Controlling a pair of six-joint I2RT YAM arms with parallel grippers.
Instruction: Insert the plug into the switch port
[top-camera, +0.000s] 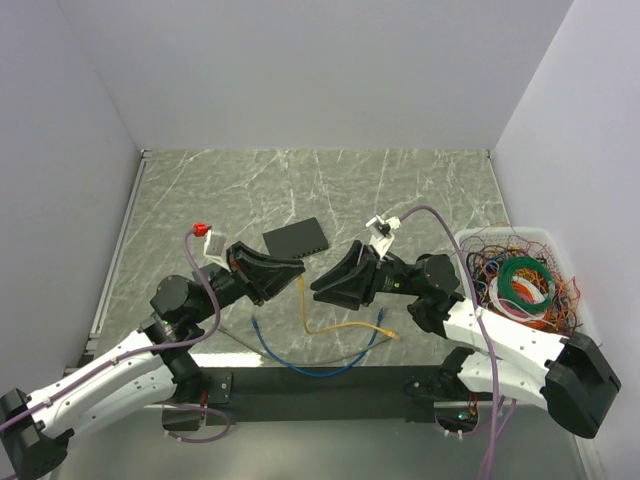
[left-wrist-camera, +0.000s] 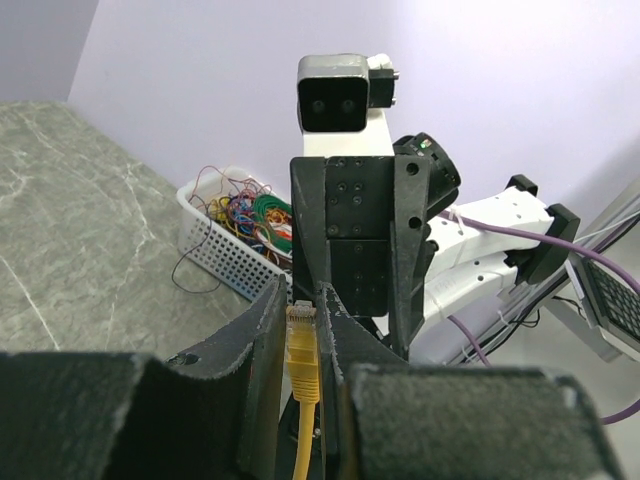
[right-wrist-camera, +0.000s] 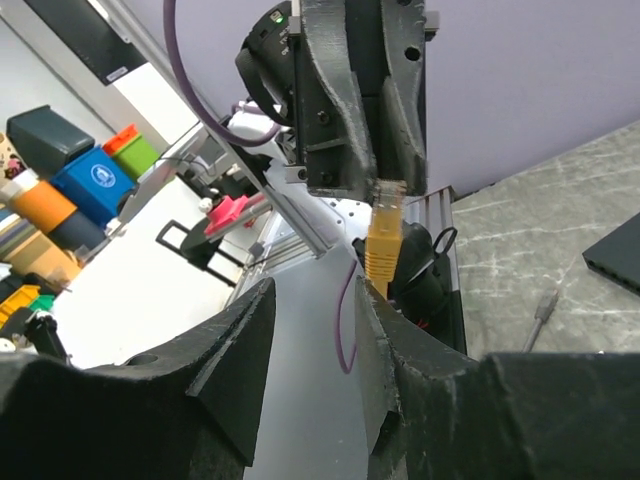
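Above the grey table (top-camera: 400, 190), the yellow plug (left-wrist-camera: 301, 350) is pinched in the closed left claw (top-camera: 298, 270), held clear of the black switch (top-camera: 297, 237). The right claw (right-wrist-camera: 312, 320) is seen half open, nothing gripped

Right gripper (right-wrist-camera: 315, 300) along bottom edge, black fingers apart, background showing through gap. Left gripper (right-wrist-camera: 380, 175) reaches in from top, tips pinched on yellow plug (right-wrist-camera: 384, 235). Plug sits just above and behind one right finger, lower end hidden by it. Grey marbled table (right-wrist-camera: 520, 230) at right. Corner of black switch (right-wrist-camera: 615, 250) at right edge. Small grey cable end (right-wrist-camera: 545, 305) lies on table, apart from switch. Purple cable (right-wrist-camera: 190, 90) curves across top left. Blue bin (right-wrist-camera: 95, 180) and green box (right-wrist-camera: 135, 155) sit far left.
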